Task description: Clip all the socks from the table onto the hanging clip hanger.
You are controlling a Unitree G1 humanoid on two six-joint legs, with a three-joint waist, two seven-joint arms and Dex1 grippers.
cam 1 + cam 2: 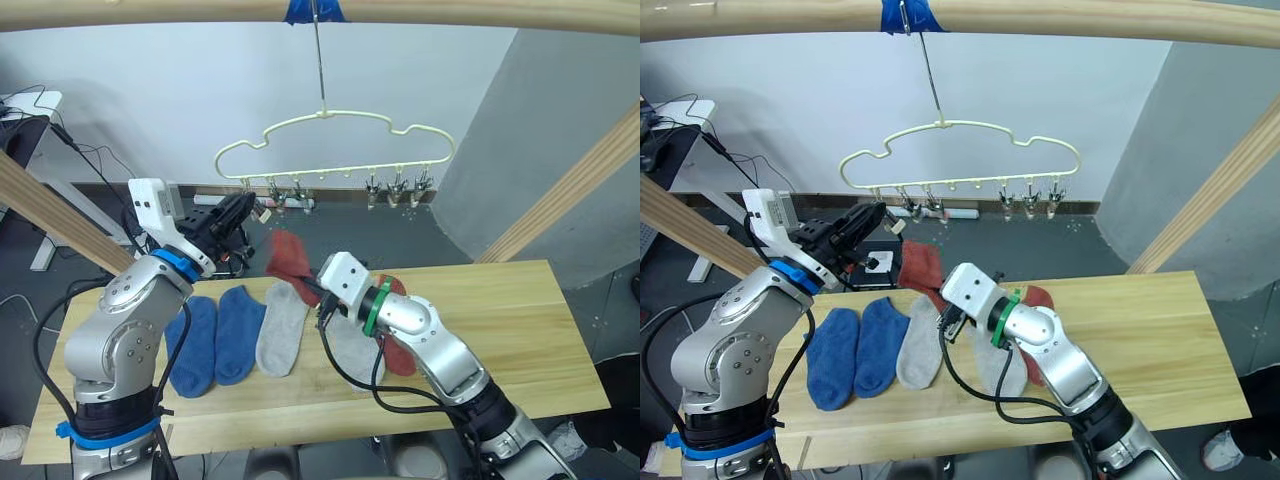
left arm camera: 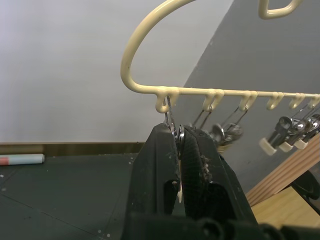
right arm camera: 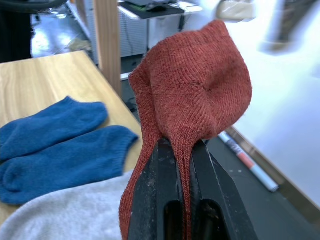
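While no writing can be read anywhere, textures are plain: the right gripper (image 3: 182, 150) pinches a ribbed rust-red knit sock (image 3: 195, 95), lifted above the light, grainy wood table (image 1: 520, 330), where two blue socks (image 1: 215, 340), two grey socks (image 1: 283, 328) and another red one (image 1: 398, 352) lie flat. The left gripper (image 2: 179, 145) is closed on a silver metal clip (image 2: 172, 127) at the leftmost end of the wavy pale-yellow clip hanger (image 1: 335, 118)

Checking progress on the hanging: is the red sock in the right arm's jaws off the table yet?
Yes, off the table: the red sock is pinched in the right gripper and lifted.
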